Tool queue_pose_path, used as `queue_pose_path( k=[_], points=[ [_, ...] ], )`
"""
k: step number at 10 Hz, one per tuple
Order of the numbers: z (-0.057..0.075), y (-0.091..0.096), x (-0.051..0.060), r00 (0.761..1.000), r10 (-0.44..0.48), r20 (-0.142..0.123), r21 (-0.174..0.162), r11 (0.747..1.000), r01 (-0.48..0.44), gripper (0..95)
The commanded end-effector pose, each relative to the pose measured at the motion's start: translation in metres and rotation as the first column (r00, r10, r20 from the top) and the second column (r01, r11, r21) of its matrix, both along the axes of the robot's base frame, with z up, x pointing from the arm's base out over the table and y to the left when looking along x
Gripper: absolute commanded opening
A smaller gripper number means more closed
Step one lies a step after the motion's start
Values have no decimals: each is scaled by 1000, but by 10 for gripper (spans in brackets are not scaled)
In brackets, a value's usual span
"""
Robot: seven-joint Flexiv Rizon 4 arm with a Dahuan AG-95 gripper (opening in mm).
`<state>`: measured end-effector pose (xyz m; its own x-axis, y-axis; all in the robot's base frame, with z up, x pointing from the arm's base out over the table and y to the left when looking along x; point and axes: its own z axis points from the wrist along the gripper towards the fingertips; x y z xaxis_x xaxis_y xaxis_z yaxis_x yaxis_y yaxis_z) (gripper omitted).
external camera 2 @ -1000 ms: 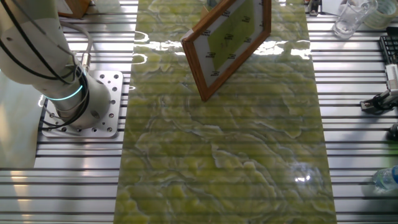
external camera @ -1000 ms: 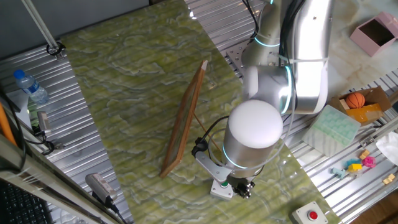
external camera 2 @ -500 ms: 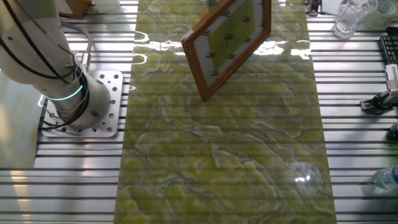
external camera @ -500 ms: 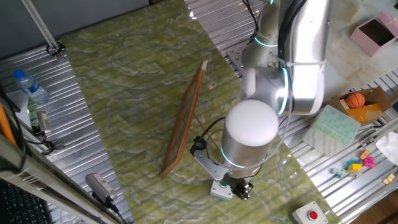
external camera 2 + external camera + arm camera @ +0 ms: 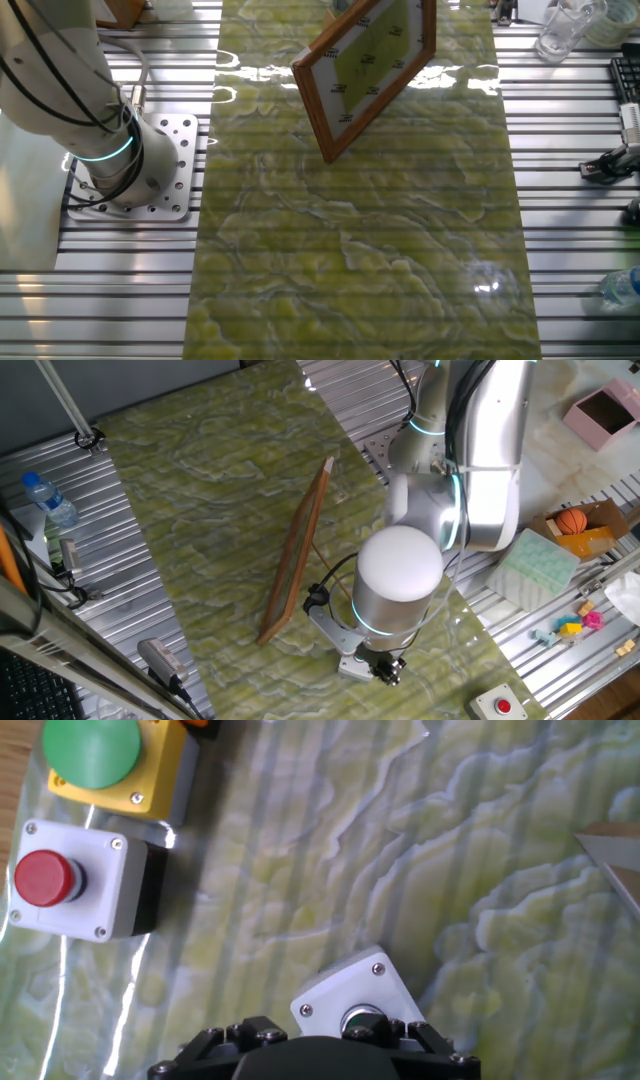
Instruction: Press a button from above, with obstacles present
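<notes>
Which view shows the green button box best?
Hand view: the button and its white box top show from above, just ahead of the gripper, though the bottom edge is hidden. One fixed view shows only a box corner under the arm. The other fixed view doesn't show it, only the wooden board.

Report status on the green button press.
Gripper low over the button box, fingertips hidden. Green button just ahead of them. Wooden board stands apart, not blocking.

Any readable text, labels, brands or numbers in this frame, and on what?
None can be read.
Button box: no marking visible.
Red-button box: no lettering visible.
Yellow box with a large green button: no lettering visible.
Water bottle: label too small to read.
</notes>
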<state>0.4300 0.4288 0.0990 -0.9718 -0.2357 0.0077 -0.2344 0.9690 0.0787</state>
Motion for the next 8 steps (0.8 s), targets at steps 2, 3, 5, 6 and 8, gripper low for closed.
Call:
queue_pose_path(
  k=[2, 3, 5, 6, 8],
  points=[
    [-3, 0, 0, 1000, -18, -22, 3, 1000, 18, 570],
    [-5, 0, -1, 999, -22, -24, 10, 1000, 22, 570],
    [-1, 0, 0, 999, -21, -27, 14, 1000, 22, 570],
    [2, 0, 0, 999, -24, -35, 12, 1000, 25, 570],
    [3, 1, 1, 999, -31, -43, 13, 999, 32, 570]
  ],
)
